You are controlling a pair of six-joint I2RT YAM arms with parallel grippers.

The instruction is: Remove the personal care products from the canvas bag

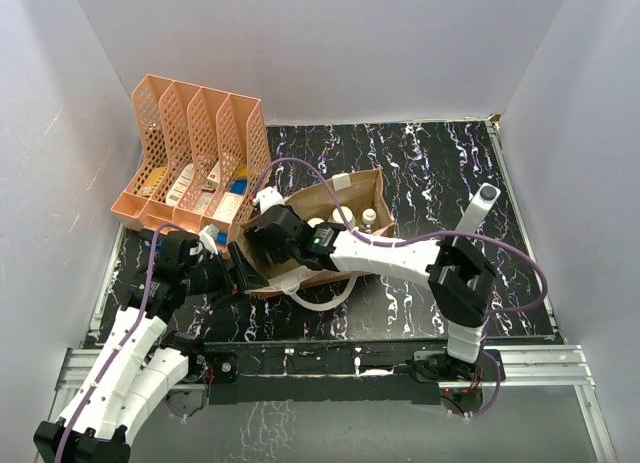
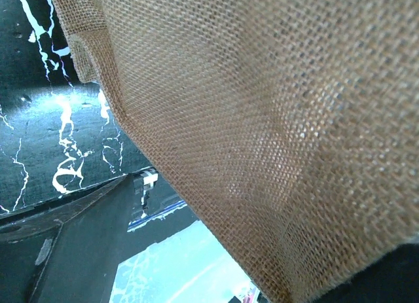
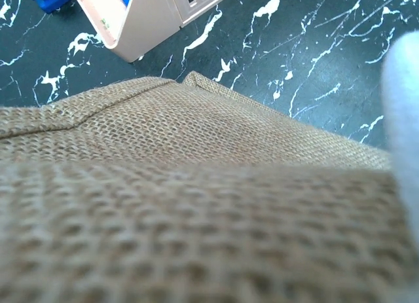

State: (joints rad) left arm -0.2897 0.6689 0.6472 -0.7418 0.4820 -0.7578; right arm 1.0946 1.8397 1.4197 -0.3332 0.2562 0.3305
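The tan canvas bag (image 1: pixel 362 189) lies open-topped mid-table, its white handle loop (image 1: pixel 322 299) hanging toward me. Inside it I see cream bottles with white caps (image 1: pixel 346 219) and a small clear one (image 1: pixel 370 221). My right gripper (image 1: pixel 262 241) is at the bag's left end, over its rim. My left gripper (image 1: pixel 232 273) is against the bag's near-left corner. Burlap fills the left wrist view (image 2: pixel 262 120) and the right wrist view (image 3: pixel 196 185) and hides part of both pairs of fingers.
The orange mesh file rack (image 1: pixel 195 153) with small boxes and blue items stands just left of the bag; its base shows in the right wrist view (image 3: pixel 141 15). A slim white-grey upright piece (image 1: pixel 483 205) shows by my right elbow. White walls enclose the black marbled table (image 1: pixel 440 173).
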